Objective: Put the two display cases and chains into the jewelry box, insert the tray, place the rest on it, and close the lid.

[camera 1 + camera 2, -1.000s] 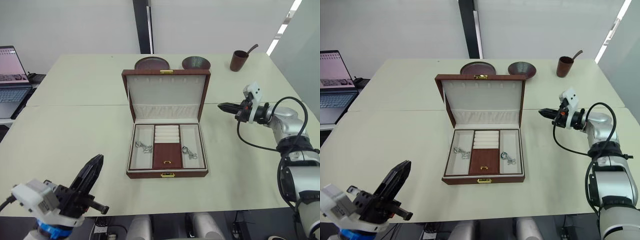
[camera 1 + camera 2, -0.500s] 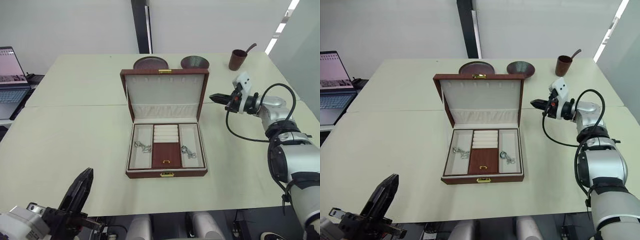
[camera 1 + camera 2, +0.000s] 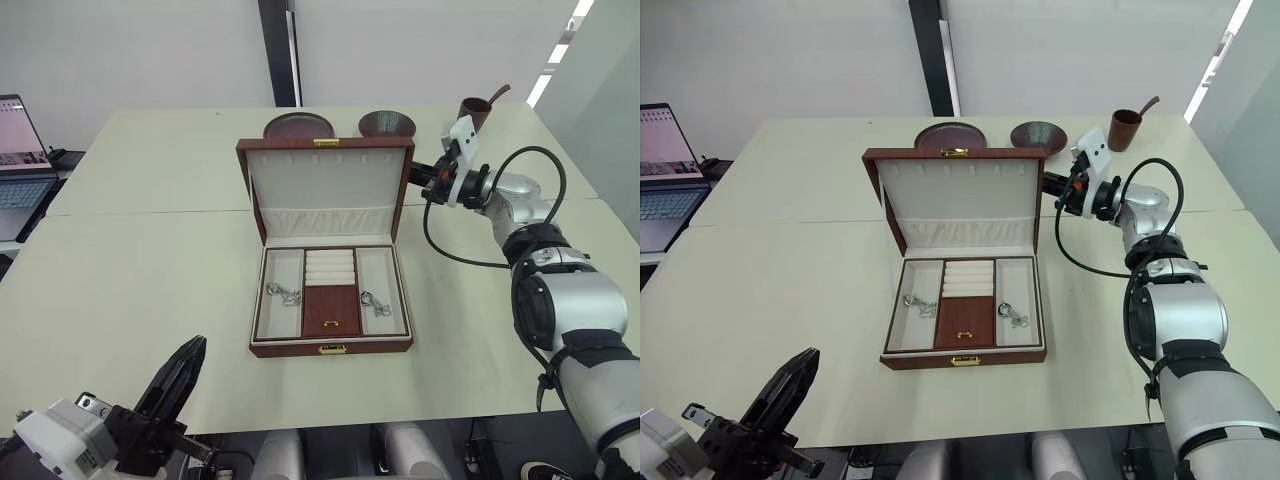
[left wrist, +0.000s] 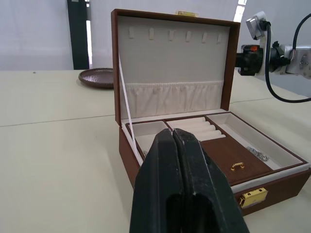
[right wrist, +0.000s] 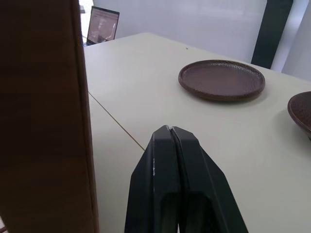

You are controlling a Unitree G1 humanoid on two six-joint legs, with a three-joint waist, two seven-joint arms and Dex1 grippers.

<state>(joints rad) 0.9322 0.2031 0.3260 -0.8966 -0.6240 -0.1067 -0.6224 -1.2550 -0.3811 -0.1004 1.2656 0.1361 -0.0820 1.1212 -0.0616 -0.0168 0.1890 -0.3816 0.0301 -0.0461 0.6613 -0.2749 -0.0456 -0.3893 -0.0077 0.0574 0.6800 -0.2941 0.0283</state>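
The jewelry box point(image 3: 290, 349) stands open mid-table, its lid point(image 3: 325, 185) upright. The tray point(image 3: 333, 303) sits inside it, its gold knob toward me. One chain point(image 3: 286, 293) lies in the tray's left compartment and another chain point(image 3: 377, 304) in the right one. The display cases are hidden. My right gripper point(image 3: 419, 172) is shut and empty, its tip level with the lid's right edge and just behind it; the lid's brown back point(image 5: 43, 121) is close beside the fingers point(image 5: 169, 145). My left gripper point(image 3: 193, 348) hangs shut and empty at the near left table edge, pointing toward the jewelry box point(image 4: 146, 160).
Behind the box lie a brown plate point(image 3: 301, 126) and a dark bowl point(image 3: 387, 123). A brown cup with a spoon point(image 3: 477, 108) stands at the far right. A laptop point(image 3: 18, 150) sits on the far left.
My right gripper has moved left, from well right of the box to the lid's right edge. My left gripper has stayed close to the near table edge. Both stay shut.
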